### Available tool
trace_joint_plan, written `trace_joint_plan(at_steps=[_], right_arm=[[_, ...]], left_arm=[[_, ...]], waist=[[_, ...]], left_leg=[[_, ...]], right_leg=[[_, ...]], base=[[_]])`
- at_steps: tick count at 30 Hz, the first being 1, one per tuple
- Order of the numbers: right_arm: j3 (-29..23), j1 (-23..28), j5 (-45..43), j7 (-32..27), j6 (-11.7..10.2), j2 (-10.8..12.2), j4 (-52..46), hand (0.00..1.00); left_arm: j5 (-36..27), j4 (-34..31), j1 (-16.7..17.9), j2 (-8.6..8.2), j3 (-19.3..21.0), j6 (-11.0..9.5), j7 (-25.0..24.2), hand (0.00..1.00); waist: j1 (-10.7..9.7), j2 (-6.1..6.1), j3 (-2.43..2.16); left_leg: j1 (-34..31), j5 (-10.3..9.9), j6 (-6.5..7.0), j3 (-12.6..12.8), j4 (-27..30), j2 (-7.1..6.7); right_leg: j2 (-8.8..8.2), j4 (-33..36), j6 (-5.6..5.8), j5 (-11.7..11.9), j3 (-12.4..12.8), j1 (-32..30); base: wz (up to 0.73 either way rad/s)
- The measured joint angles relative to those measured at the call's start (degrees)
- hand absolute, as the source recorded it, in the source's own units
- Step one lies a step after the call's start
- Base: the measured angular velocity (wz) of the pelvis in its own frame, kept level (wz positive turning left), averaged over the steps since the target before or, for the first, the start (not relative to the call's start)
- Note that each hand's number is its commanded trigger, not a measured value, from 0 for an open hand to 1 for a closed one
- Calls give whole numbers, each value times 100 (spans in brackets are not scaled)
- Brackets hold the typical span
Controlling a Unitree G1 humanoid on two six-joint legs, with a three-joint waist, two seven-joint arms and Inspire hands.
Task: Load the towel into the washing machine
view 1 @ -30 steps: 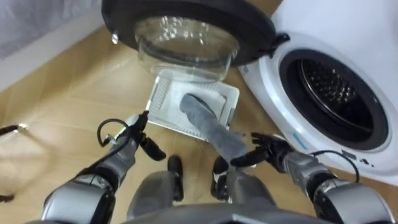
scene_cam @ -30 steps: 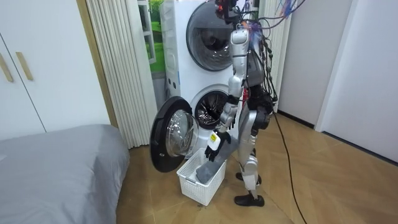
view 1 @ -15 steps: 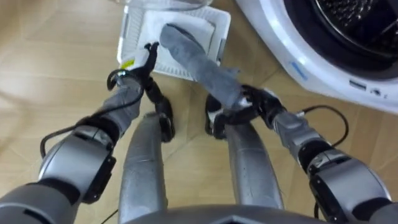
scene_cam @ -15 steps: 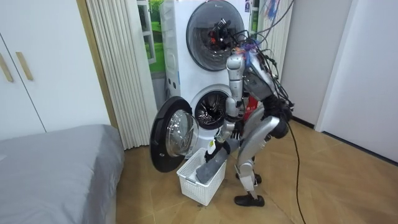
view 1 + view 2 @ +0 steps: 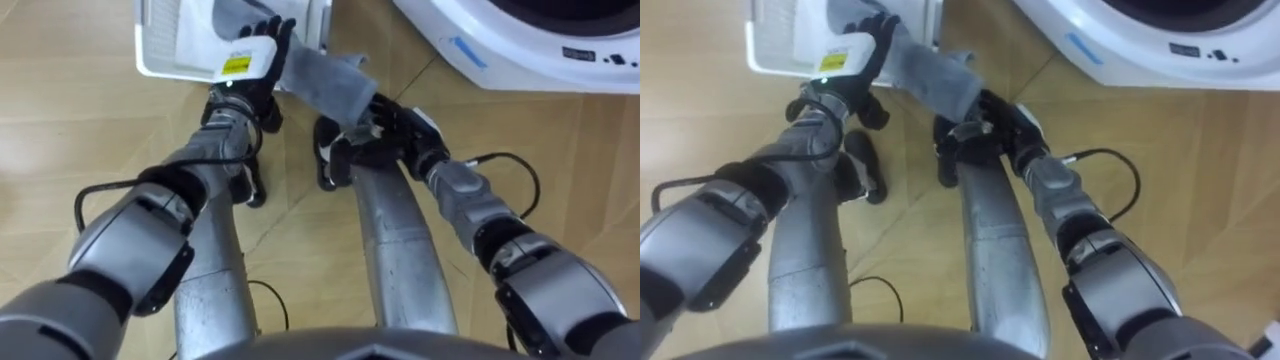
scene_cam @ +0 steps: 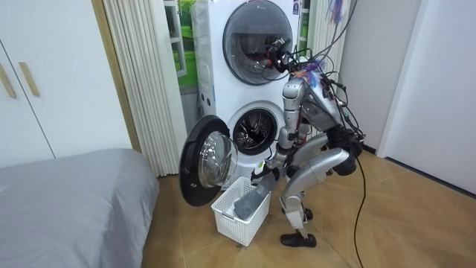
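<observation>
Stance: in the room view we are watching the robot bending deep at the hips with its knees flexed, standing just beside the white basket (image 6: 239,217) in front of the lower washing machine (image 6: 251,132).
Towel: the grey towel (image 5: 322,82) is lying slanted across the basket's near right corner. Its far end is resting inside the basket and its near end is hanging out over the wooden floor (image 5: 60,130). It is not in the machine yet.
Right hand: the right hand (image 5: 388,128) is open at the towel's near end, with its dark fingers touching the cloth.
Left hand: the left hand (image 5: 252,58) is reaching over the basket's near rim. Its fingers are stretching out fairly straight and lying on the towel's far part, and we are not seeing them closing round it.
Basket: it is sitting on the floor at the far left of the eye views, and in the room view it is standing between the robot and the open door.
Washing machine: its white front is showing at the far right of the eye views, apart from the towel. Its round door (image 6: 207,160) is hanging wide open, swung towards the room view's left.
Upper machine: a second machine (image 6: 256,33) is sitting stacked on top with its door shut.
Room: a grey bed (image 6: 67,201) is lying at the room view's left, with a pleated curtain (image 6: 145,82) hanging between it and the machines.
</observation>
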Motion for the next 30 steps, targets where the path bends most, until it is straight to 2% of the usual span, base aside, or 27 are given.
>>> trace_joint_plan(at_steps=[8,11,17,19,20,21,22,25,26,28,29,30], right_arm=[[50,-3,51,51,-161,31,-60,0],[92,-13,26,70,-190,31,-91,0],[83,-20,-156,109,-309,111,-189,0],[87,-20,-155,104,-316,157,-189,0],[93,-19,-156,109,-318,163,-186,0],[93,-19,-156,111,-317,163,-183,0],[99,-19,-147,118,-322,165,-183,0],[106,-19,-133,168,-311,185,-180,0],[105,-22,-131,163,-309,185,-181,0],[137,-30,-140,163,-290,201,-187,0],[143,-34,-151,161,-270,218,-187,0],[144,-34,-151,161,-255,221,-187,0]], left_arm=[[-90,120,-186,100,-148,-309,195,0],[-100,150,-246,153,-207,-361,195,0],[-116,154,-212,260,-397,-397,37,0],[-116,156,-200,261,-410,-397,-82,13],[-116,152,-202,257,-460,-398,-136,41],[-116,153,-202,255,-493,-398,-168,48],[-110,154,-199,258,-555,-398,-233,47],[-106,170,-181,283,-653,-395,-471,61],[-112,174,-186,291,-725,-393,-597,74],[-116,201,-191,336,-775,-387,-765,84],[-122,212,-208,381,-774,-377,-846,100],[-122,212,-205,399,-774,-371,-892,100]], waist=[[-296,-2,0],[-366,-6,-3],[-596,-30,-9],[-644,-48,-17],[-660,-57,-21],[-664,-59,-22],[-668,-70,-21],[-668,-141,-30],[-669,-151,-28],[-665,-208,-29],[-667,-241,-28],[-665,-252,-29]], left_leg=[[-96,-83,-70,-58,110,22],[-125,-124,-72,-46,129,96],[-269,-112,-47,-25,121,110],[-270,-118,-45,-27,111,110],[-270,-117,-44,-37,85,110],[-270,-117,-44,-40,77,110],[-271,-119,-43,-40,58,110],[-283,-121,-47,-45,16,115],[-303,-124,-45,-62,11,137],[-302,-140,-38,-39,11,165],[-301,-147,-36,-32,10,174],[-302,-147,-36,-31,6,173]], right_leg=[[57,66,-59,-49,-44,-65],[96,54,-57,-54,-38,-98],[95,46,-64,-72,-54,-234],[99,29,-65,-82,-57,-233],[99,2,-65,-82,-59,-232],[99,-9,-65,-82,-60,-231],[102,-26,-63,-83,-57,-231],[124,-85,-62,-82,-65,-231],[125,-108,-62,-83,-87,-232],[137,-125,-62,-83,-89,-232],[141,-129,-62,-83,-88,-233],[140,-131,-60,-84,-88,-233]], base=[[-2],[-9],[0],[0],[0],[0],[0],[0],[0],[-2],[-4],[0]])
